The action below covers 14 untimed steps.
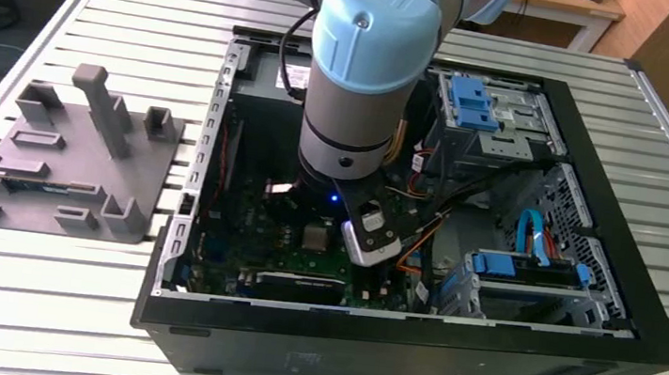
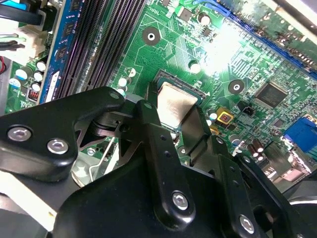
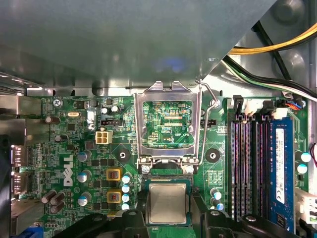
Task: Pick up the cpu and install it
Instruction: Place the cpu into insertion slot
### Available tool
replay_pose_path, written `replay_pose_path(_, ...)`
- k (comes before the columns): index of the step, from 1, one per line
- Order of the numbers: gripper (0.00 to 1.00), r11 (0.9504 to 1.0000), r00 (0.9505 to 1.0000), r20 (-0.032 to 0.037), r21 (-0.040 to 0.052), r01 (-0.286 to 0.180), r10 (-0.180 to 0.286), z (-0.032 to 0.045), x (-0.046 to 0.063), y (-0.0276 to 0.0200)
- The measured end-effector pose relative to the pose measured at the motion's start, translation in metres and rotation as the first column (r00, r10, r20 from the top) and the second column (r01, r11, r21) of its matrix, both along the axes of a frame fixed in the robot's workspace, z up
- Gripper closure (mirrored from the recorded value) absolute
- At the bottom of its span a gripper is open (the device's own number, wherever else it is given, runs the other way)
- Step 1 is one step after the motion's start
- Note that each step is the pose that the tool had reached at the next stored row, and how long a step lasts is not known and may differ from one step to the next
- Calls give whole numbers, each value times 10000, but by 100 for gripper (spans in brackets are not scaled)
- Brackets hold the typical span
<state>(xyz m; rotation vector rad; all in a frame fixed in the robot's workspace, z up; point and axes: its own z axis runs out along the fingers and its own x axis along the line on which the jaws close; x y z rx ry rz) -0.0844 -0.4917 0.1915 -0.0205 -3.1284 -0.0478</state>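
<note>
Gripper (image 2: pixel 174 119) is down inside the open computer case (image 1: pixel 443 347), fingers (image 2: pixel 148 124) at two opposite edges of the cpu (image 3: pixel 167 202), not yet clamped on it. Cpu is silver side up at the socket (image 3: pixel 166 177) on the green motherboard (image 3: pixel 69 144), near the memory slots (image 3: pixel 237 168); can't tell if it's fully seated. Metal load frame (image 3: pixel 140 129) is swung open, clear of the chip.

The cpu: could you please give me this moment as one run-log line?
cpu at socket | load frame flipped open | end effector straddling cpu
</note>
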Motion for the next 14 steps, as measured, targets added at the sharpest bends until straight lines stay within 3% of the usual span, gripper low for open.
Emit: replay_pose_path(14, 54, 10000, 10000, 1, 1, 0, 0, 12, 0, 0)
